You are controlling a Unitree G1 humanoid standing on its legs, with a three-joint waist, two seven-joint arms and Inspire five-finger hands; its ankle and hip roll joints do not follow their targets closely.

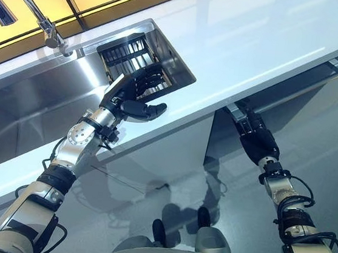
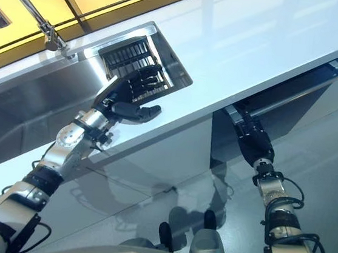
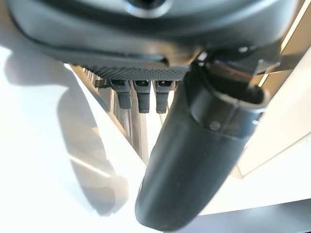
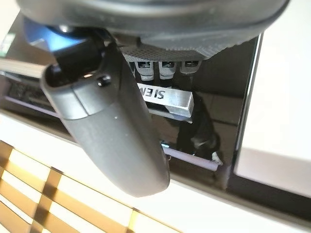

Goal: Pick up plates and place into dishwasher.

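I see my left hand [image 3: 146, 58] as a dark bulk, its thumb [image 3: 194, 165] standing out large and straight. The fingers [image 3: 140, 99] hang relaxed and hold nothing. Past them are thin metal rack bars [image 3: 133, 131], beside the white countertop [image 3: 43, 160].

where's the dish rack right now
In the left eye view the dark dish rack sits in the sink, at the end right of the faucet, with the left robot hand reaching over it.
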